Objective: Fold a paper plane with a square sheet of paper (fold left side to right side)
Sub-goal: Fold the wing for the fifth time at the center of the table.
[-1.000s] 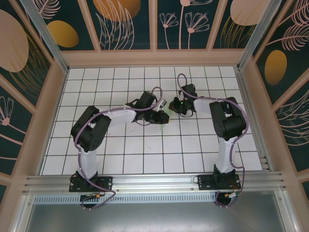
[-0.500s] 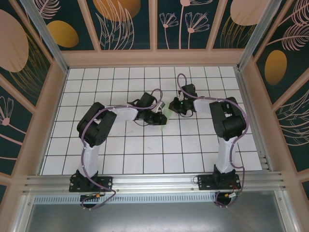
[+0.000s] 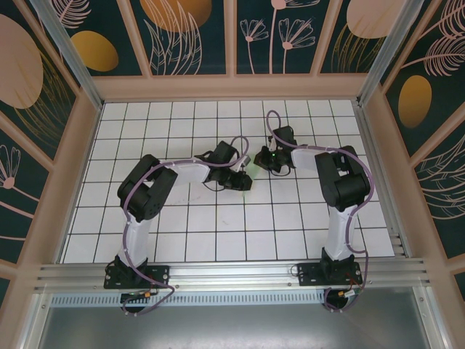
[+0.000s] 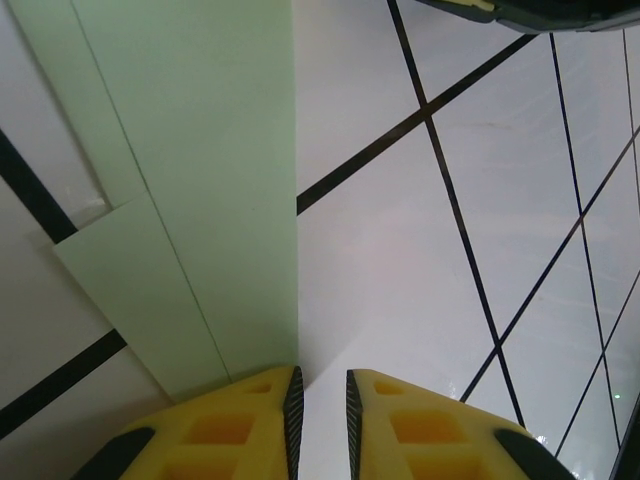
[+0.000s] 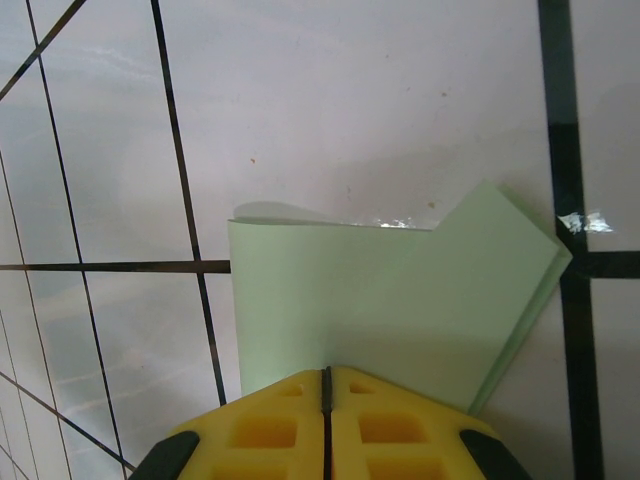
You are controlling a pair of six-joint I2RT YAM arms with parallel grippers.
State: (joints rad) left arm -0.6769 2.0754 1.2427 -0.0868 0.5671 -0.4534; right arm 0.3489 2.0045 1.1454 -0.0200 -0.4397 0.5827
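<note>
Folded green paper point(image 5: 380, 300) sits on the tiled table point(image 3: 218, 218) mid-workspace between the arms, right gripper point(image 5: 326, 375) clenched shut over one edge, left gripper point(image 4: 320, 385) released, jaws a crack apart at its long straight edge.

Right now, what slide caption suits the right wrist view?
Shut right gripper over the folded pale green paper on white grid tiles.

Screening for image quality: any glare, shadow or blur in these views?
Top external: evenly lit, sharp, no strong glare on the table. Left wrist: the paper is crisp, the yellow fingers slightly soft at the bottom edge. Right wrist: small glare spots on the table beside the paper, faint shadow under its lifted edge.
</note>
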